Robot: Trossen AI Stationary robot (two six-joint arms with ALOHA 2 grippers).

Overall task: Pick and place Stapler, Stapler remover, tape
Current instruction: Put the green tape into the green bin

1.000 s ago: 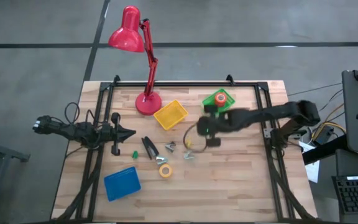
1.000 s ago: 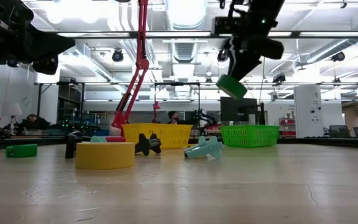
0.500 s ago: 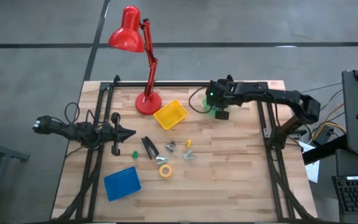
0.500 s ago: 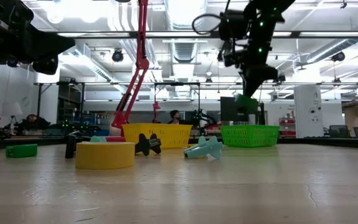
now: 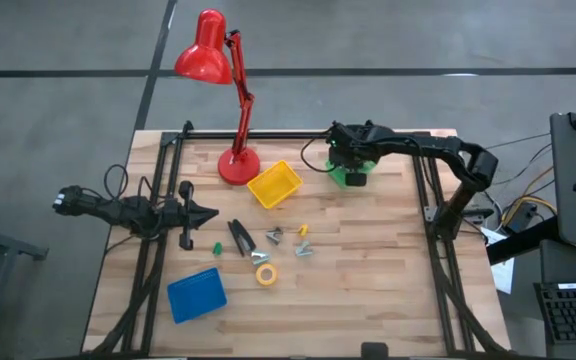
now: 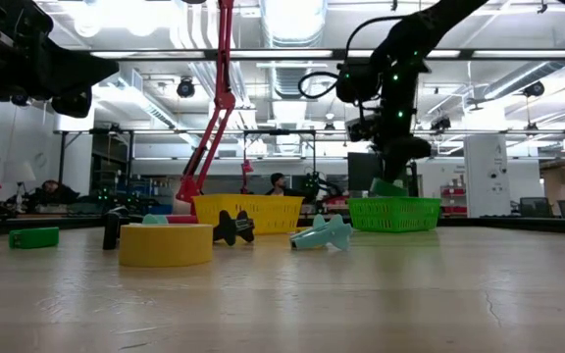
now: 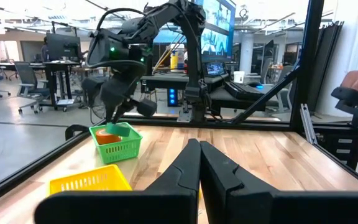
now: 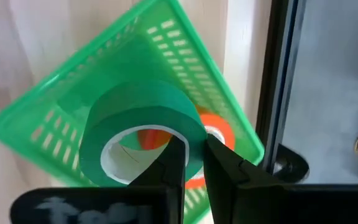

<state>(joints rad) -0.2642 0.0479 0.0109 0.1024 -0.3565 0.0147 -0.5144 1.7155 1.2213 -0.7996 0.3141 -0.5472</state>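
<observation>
**Lamp, baskets and tray on a wooden table**

A red desk lamp stands at the far edge of a wooden table. Just beside its base sits a yellow basket. A green basket lies farther right. A blue tray rests near the front left corner.

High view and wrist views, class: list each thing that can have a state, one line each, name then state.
green tape roll: gripped, held over the green basket.
right gripper: shut on the roll's wall.
left gripper: shut, empty.
green basket: holds an orange tape roll.
yellow basket: looks empty.
stapler: lying on the table.
</observation>
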